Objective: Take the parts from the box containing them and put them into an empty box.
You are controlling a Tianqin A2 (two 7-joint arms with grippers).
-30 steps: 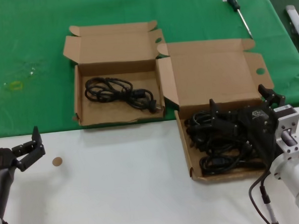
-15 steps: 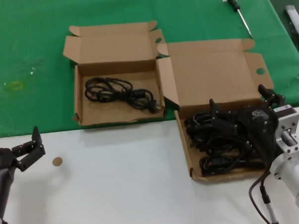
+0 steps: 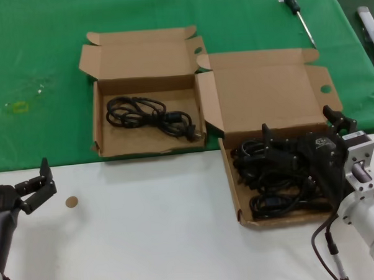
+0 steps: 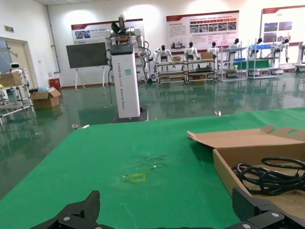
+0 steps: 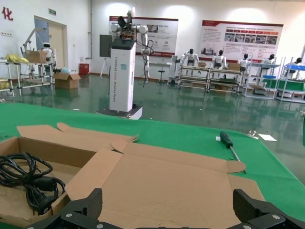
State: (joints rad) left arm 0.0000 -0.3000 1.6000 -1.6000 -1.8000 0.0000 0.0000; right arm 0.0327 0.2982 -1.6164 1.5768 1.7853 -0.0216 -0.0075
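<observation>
Green-and-white table (image 3: pixel 148 241), right gripper (image 3: pixel 302 148) spread over cable-filled box (image 3: pixel 233 194); left gripper (image 3: pixel 34 187) spread, idle.

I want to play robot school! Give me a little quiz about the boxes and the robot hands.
1. Fill in: the left gripper hangs open over the ___ part of the table.
2. True or false: the smaller box holds no cable at all.
3. Pick one: which gripper is above the wider box with the pile of cables? A. left gripper. B. right gripper. C. neither.

Key
1. white
2. False: one cable bundle lies in it.
3. B, and it is open.
</observation>
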